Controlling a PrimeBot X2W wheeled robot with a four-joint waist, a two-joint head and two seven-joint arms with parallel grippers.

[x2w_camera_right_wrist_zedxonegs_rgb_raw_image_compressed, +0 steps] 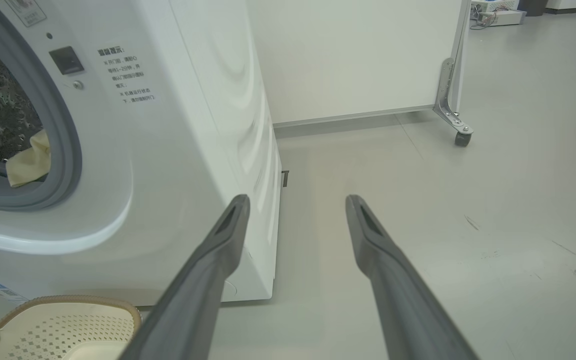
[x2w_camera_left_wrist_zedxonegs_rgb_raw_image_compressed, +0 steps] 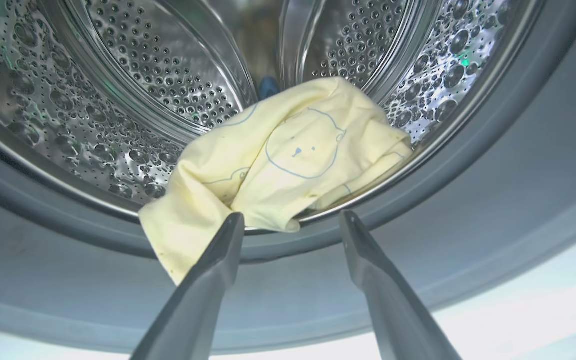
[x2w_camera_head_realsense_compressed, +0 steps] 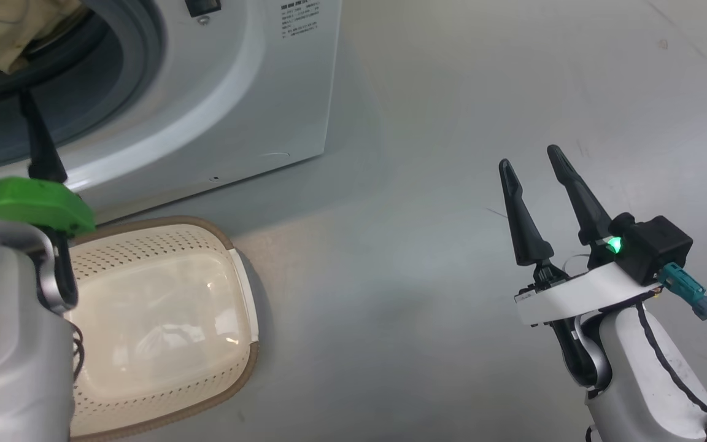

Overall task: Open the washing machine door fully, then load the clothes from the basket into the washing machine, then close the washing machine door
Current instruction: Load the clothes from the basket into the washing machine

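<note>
At the far left, your left gripper [x2w_camera_left_wrist_zedxonegs_rgb_raw_image_compressed: 292, 216] points into the mouth of the washing machine [x2w_camera_head_realsense_compressed: 255, 92], its two fingers spread wide with nothing between them. Just past the tips lies a cream garment [x2w_camera_left_wrist_zedxonegs_rgb_raw_image_compressed: 293, 150] with a line-drawn bear face. Most of it rests on the lip of the steel drum [x2w_camera_left_wrist_zedxonegs_rgb_raw_image_compressed: 168, 75], but one corner spills out over the grey rubber ring [x2w_camera_left_wrist_zedxonegs_rgb_raw_image_compressed: 468, 200], and that corner shows along the outer edge of one finger. Deeper in, a bit of blue cloth [x2w_camera_left_wrist_zedxonegs_rgb_raw_image_compressed: 268, 87] peeks out behind it.

Treat the garment as light, limp and thin. It will fold and drag rather than slide as one piece, and the rubber is likely to catch it. Your best hold is probably the hanging corner or the thick bunched fold at the lip, pinched firmly, then carried well inside before you let go; a plain push may only crumple it.

Below the machine stands the basket [x2w_camera_head_realsense_compressed: 163, 222], and what you can see of its inside is bare, so the loading looks nearly done.

Over to the right, your right gripper [x2w_camera_head_realsense_compressed: 529, 157] hangs above the floor [x2w_camera_head_realsense_compressed: 452, 123] with its fingers apart and free, well away from the machine
</note>
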